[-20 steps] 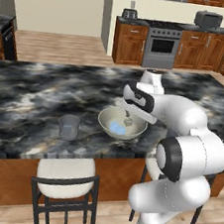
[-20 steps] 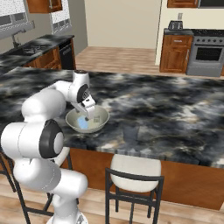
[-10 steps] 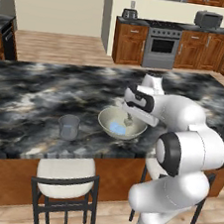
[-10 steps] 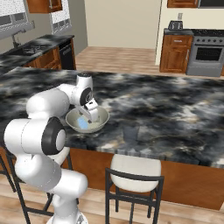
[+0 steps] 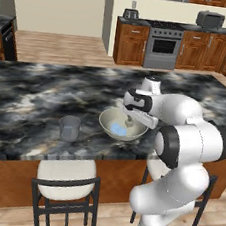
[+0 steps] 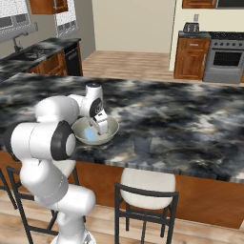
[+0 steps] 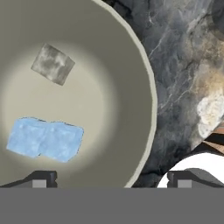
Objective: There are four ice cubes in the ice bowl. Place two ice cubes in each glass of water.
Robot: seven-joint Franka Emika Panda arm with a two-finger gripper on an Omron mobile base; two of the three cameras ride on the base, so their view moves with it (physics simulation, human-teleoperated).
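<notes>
1. The claw (image 5: 128, 121) hangs above the ice bowl (image 5: 107, 118), pointing down from the arm's wrist, which reaches over the bowl's rim.
2. In the hand view its two dark fingertips (image 7: 41, 178) stand far apart at the bottom edge, so the claw is spread wide with nothing between the tips.
3. The ice bowl, wide and pale beige-grey, sits on the dark marbled worktop (image 5: 31, 94) near its front edge, above two stools.
4. In the hand view, pale blue ice cubes (image 7: 46, 139) lie touching one another on the bowl floor, close to one fingertip; how many make up the clump I cannot tell.
5. A greyish, mottled cube (image 7: 53, 64) lies apart from them, farther across the bowl floor.
6. A glass of water (image 5: 69, 128), grey and translucent, stands upright on the worktop to the bowl's left in the left base view, apart from it.
7. In the right base view, a second glass (image 6: 143, 145) stands faintly on the bowl's other side.
</notes>
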